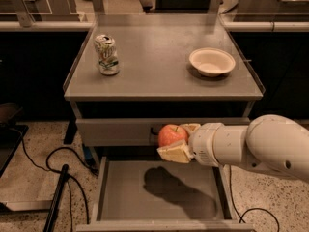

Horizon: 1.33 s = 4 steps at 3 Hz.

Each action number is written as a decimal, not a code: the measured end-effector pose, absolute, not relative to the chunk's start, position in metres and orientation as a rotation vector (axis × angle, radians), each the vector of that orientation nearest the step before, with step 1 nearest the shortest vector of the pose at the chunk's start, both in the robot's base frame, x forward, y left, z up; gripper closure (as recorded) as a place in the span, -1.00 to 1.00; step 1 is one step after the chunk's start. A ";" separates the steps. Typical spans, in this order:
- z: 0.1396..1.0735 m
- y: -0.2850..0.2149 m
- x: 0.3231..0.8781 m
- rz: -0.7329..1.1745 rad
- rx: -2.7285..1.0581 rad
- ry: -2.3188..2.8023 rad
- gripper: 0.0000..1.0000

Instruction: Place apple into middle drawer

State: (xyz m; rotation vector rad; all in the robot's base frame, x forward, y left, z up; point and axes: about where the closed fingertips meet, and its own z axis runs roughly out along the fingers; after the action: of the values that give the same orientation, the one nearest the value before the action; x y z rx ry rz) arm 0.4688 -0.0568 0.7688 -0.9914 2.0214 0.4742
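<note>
Gripper [175, 140] is clamped on the apple [171, 133]: one cream finger over the top right, the other under the bottom, closed down to apple width. Arm [256, 146] comes in from the right edge, roughly level.

Apple is held in the air, stem dimple up, over the back part of the open middle drawer [120, 190]. It is not touching the drawer floor or walls.

Just behind the apple is the shut top drawer front [113, 131]. Its dark handle [154, 130] is mostly hidden by the apple; only the left end shows.

Middle drawer is pulled out toward the camera. Shadow [178, 192] of apple and arm falls on its grey floor, right of centre. The arm overhangs the drawer's right wall.

Cabinet top [154, 42], above and behind the gripper:
- dented can [107, 54] upright, left side
- cream bowl [212, 62] right side, well apart from the can

Both are well away from the apple.

On the speckled floor left of the cabinet are black cables [65, 154] and a dark pole [57, 197], beside the drawer's left wall. Another cable [241, 211] lies at lower right.
</note>
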 end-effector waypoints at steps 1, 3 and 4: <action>0.769 -0.057 0.469 0.475 -0.991 2.022 1.00; 0.689 -0.046 0.474 0.567 -0.926 2.035 1.00; 0.626 -0.039 0.483 0.566 -0.926 2.080 1.00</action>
State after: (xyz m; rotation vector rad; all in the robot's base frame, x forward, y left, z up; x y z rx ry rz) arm 0.4828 -0.0392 0.6256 -0.9262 2.0804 0.5661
